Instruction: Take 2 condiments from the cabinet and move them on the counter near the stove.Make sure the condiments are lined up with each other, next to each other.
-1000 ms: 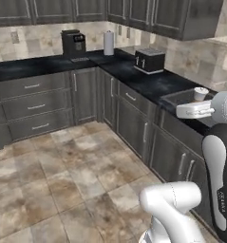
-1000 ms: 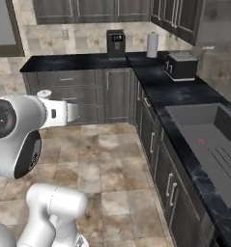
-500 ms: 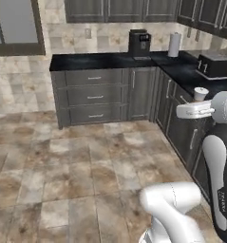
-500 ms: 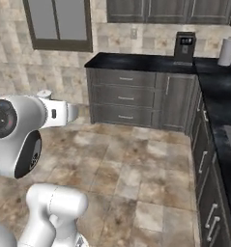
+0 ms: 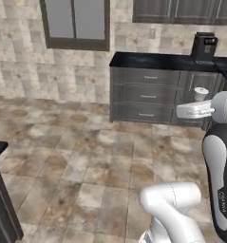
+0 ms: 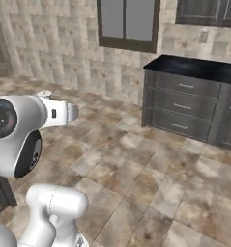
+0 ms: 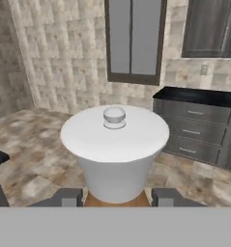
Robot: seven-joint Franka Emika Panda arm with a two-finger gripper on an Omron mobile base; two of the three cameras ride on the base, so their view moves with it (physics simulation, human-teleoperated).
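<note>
Your gripper (image 7: 117, 197) is clenched on the orange-brown bottle (image 7: 116, 153), white cap at 12 o'clock, tabletop (image 5: 167, 60) off at 1 o'clock; a sharp turn of the base could tilt it loose onto the floor (image 5: 86, 156).

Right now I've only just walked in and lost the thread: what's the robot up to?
The gripper is shut on a condiment bottle with a big white cap; a strip of orange-brown body shows between the fingers. The arm carries it across the kitchen, out over the tiled floor. Ahead are a window, a wall cabinet and a black counter over grey drawers. No stove shows, so the bottle isn't placed yet.
</note>
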